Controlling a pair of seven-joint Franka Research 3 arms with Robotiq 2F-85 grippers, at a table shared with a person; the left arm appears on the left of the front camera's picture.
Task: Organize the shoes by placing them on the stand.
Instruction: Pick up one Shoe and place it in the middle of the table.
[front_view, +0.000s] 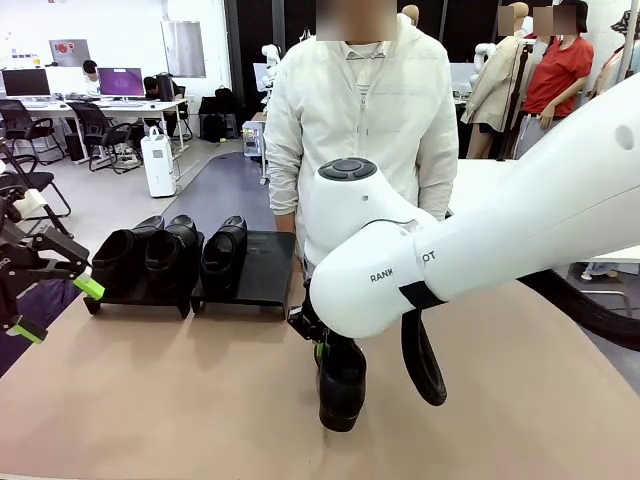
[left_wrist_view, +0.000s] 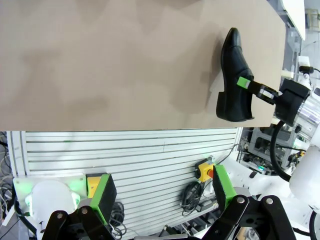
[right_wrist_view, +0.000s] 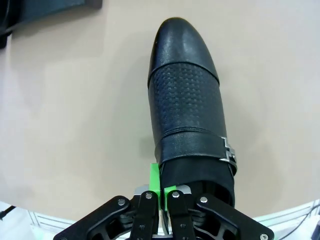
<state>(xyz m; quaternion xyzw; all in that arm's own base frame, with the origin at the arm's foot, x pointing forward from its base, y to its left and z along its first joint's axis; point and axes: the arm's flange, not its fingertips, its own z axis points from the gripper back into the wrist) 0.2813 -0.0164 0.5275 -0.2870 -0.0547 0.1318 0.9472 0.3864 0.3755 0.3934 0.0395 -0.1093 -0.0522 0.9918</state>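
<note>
White right arm (front_view: 480, 240) sweeps across, "RANK" and "OT" legible on its casing. Two black stands (front_view: 190, 285) carry three shoes (front_view: 172, 255). Fourth shoe (front_view: 342, 385) hangs just above the table (front_view: 150, 400), its side rim pinched by the right gripper (right_wrist_view: 161, 192). Left gripper (front_view: 58, 305) hangs spread wide, empty.

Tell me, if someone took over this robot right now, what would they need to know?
Right gripper: shut on the side edge of the last shoe, which hangs just above the table in front of the person.
Left gripper: open, holding nothing, at the table's left edge.
Done: two shoes on the left stand, one shoe on the right stand.
Left: put the gripped shoe in the free spot on the right stand.
</note>
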